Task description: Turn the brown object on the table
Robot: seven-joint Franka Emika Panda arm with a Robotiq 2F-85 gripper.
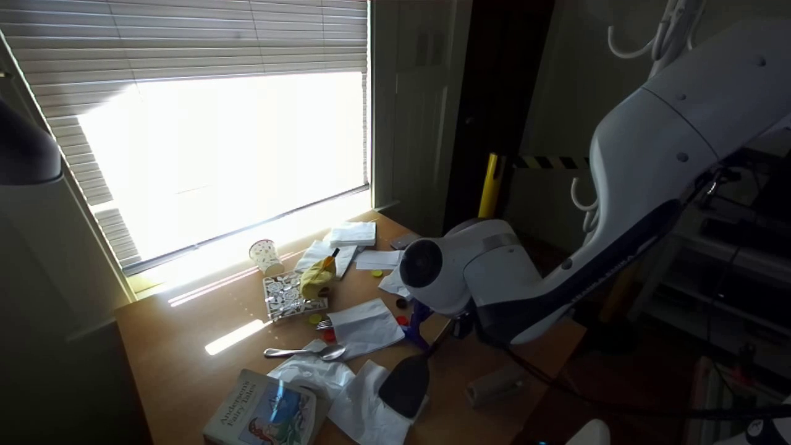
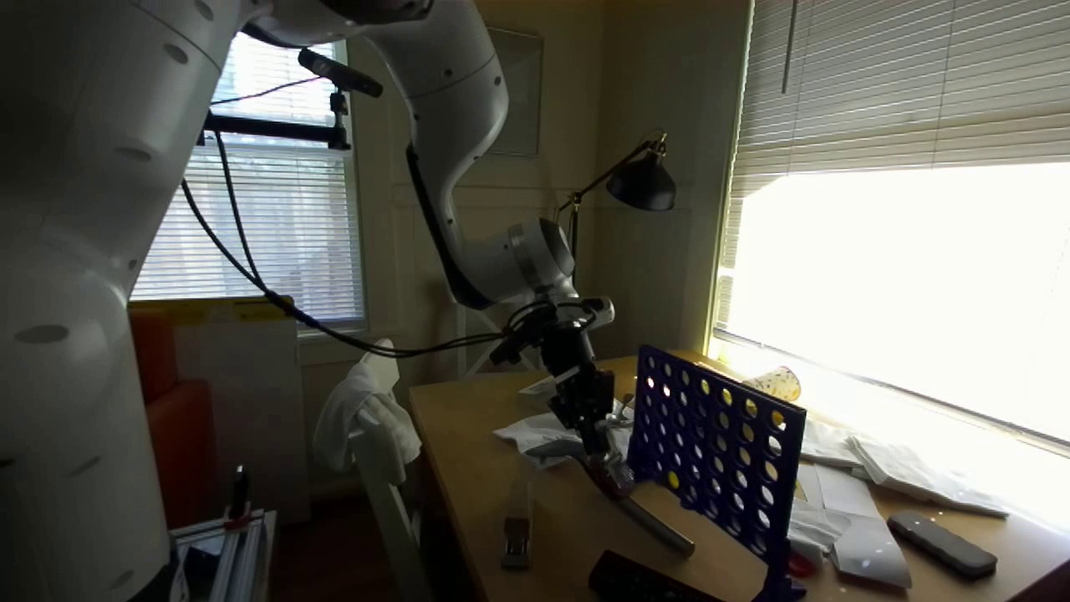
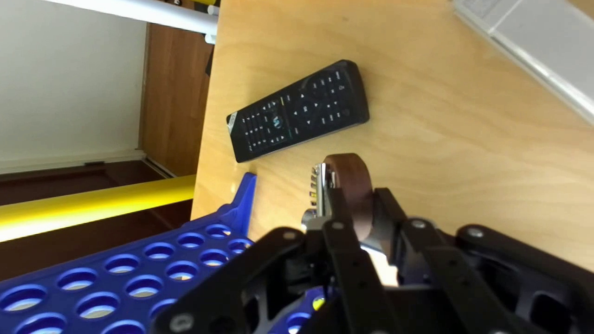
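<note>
The brown object [image 3: 355,185] shows in the wrist view as a rounded wooden-looking body seen edge-on, with a shiny metal strip and small prongs on its left side. My gripper [image 3: 359,204] is shut on it, one black finger against each side. In an exterior view the gripper [image 2: 598,443] points down low over the table [image 2: 568,518], with the shiny side of the object [image 2: 617,475] at its fingertips. I cannot tell whether the object touches the tabletop. In the view from the opposite side of the table [image 1: 167,364], the arm hides the object and fingers.
A blue upright holed frame [image 2: 710,451] stands close beside the gripper. A spatula [image 1: 405,386] lies below the gripper, its handle [image 2: 656,527] passing under it. A black remote [image 3: 299,111], a stapler-like thing [image 2: 517,539], a grey slab [image 2: 943,543], papers and a book [image 1: 272,414] lie around.
</note>
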